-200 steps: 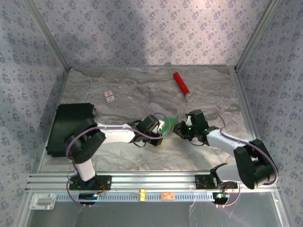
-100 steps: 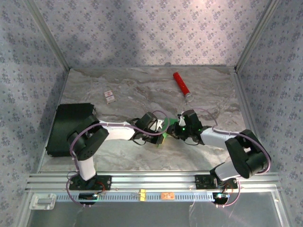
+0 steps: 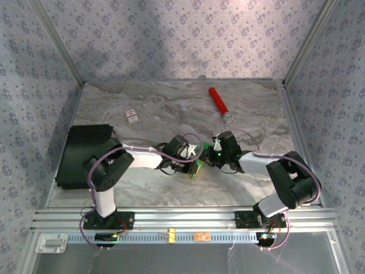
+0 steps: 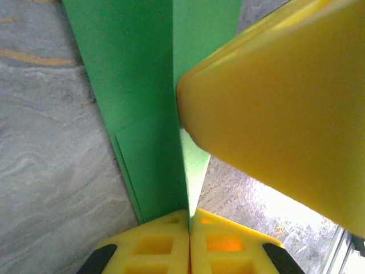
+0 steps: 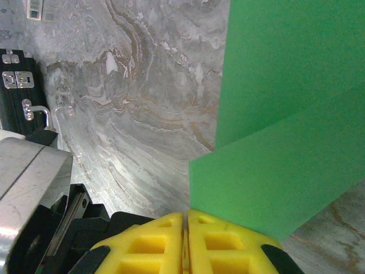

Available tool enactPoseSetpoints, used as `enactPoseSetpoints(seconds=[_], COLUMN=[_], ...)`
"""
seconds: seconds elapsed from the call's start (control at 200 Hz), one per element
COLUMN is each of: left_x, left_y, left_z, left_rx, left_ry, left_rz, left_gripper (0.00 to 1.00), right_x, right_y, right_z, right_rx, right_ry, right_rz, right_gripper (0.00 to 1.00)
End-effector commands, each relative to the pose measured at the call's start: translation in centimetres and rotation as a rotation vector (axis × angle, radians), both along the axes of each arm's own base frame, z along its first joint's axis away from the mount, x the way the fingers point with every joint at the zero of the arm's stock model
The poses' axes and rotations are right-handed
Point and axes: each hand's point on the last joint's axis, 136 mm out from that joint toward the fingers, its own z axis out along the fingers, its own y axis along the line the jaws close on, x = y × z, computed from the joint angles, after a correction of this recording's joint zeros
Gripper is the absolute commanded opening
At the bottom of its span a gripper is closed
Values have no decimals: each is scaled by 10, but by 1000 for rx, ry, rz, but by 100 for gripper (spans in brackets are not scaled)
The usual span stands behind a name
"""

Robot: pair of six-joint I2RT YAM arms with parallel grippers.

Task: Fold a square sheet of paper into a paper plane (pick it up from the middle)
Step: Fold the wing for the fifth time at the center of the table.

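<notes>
Black flat box (image 3: 85, 154) sits at the left. Mid-table (image 3: 256, 123), the left gripper (image 4: 189, 221) is clamped on the creased green sheet of paper (image 4: 137, 85). The right gripper (image 5: 185, 221), slightly open, is at its other edge. Red cylinder (image 3: 218, 101) lies behind.

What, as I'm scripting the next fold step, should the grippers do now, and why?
Probably lower the sheet of paper onto the table to press the crease: left gripper is shut on it, right gripper is slightly open close by, and it shows a fold.
</notes>
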Motion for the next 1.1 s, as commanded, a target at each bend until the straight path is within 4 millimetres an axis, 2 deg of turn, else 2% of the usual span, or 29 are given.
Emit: enactPoseSetpoints(seconds=[0.0,0.21,0.49,0.71,0.949,1.099], left_x=[-2,0,-2,-1,0,1], left_y=[5,7,7,13,15,17], left_z=[-9,-13,-19,-25,-29,-31], left_rx=[5,-7,-21,-36,-30,-28], left_ry=[38,71,116,159,177,190], left_rz=[8,29,41,90,94,109], left_gripper=[7,6,4,2,1,1], right_x=[8,12,16,20,17,17], right_y=[-1,-7,-4,-12,-4,-2], right_z=[1,-4,-7,-8,-6,-12], right_rx=[3,4,34,38,67,61], right_ry=[-13,-9,-16,-19,-16,-4], right_rz=[-12,-20,-5,-20,23,34], right_gripper=[11,11,11,11,11,11])
